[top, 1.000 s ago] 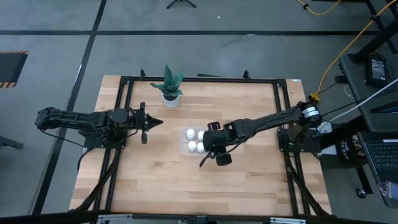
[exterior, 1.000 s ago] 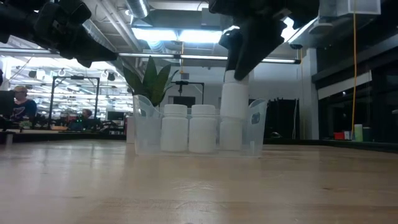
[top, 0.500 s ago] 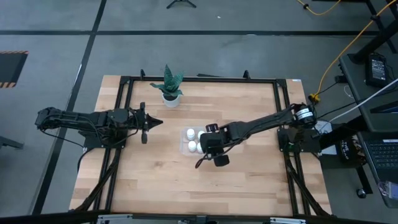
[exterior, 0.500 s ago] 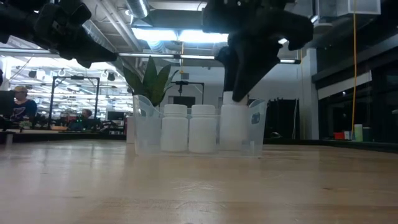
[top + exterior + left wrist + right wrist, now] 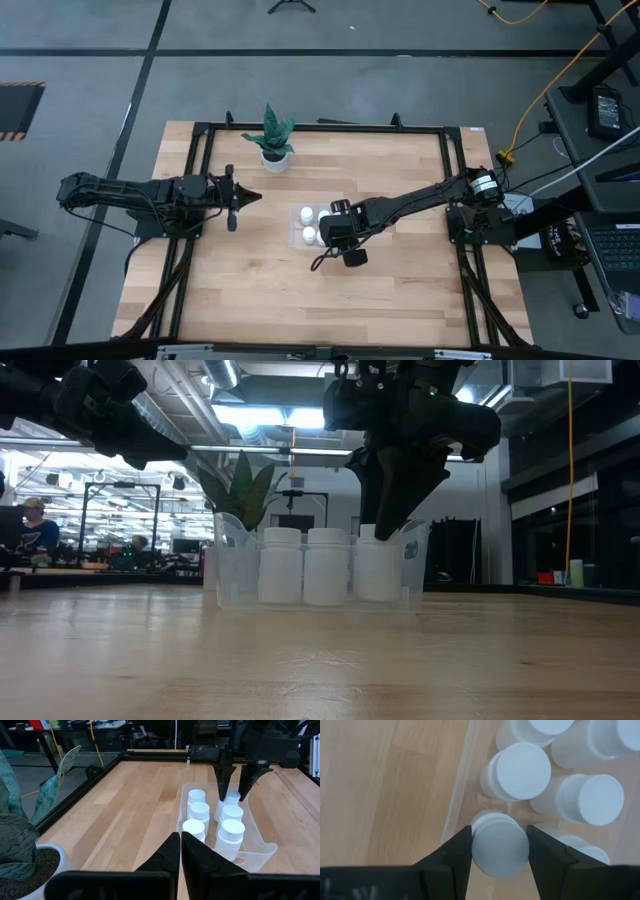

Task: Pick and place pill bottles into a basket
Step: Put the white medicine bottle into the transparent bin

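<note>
The clear basket (image 5: 293, 240) stands mid-table and holds several white pill bottles (image 5: 200, 812), all upright. My right gripper (image 5: 332, 232) hangs over the basket's near right corner and is opening to let go of one more pill bottle (image 5: 500, 845), which is down inside the basket (image 5: 228, 575). In the low view this bottle (image 5: 378, 570) stands at the right of the front row. My left gripper (image 5: 236, 197) is shut and empty, held above the table to the left of the basket. It also shows in the left wrist view (image 5: 180, 855). My right gripper has the bottle's round cap (image 5: 476, 851) between the two fingers (image 5: 222, 780). The fingers come from above, pointing down. The bottle is upright inside the basket, its top level with its neighbours (image 5: 326, 565).
A white pot with a green plant (image 5: 273, 150) stands at the far left of the table. A black frame (image 5: 200, 150) runs around the table. Bare wood lies on the near side of the basket.
My right gripper has gone down, and a little toward the table's left edge, with the pill bottle. The bottle was above the other bottles' tops and is now down in the basket, level with them.
</note>
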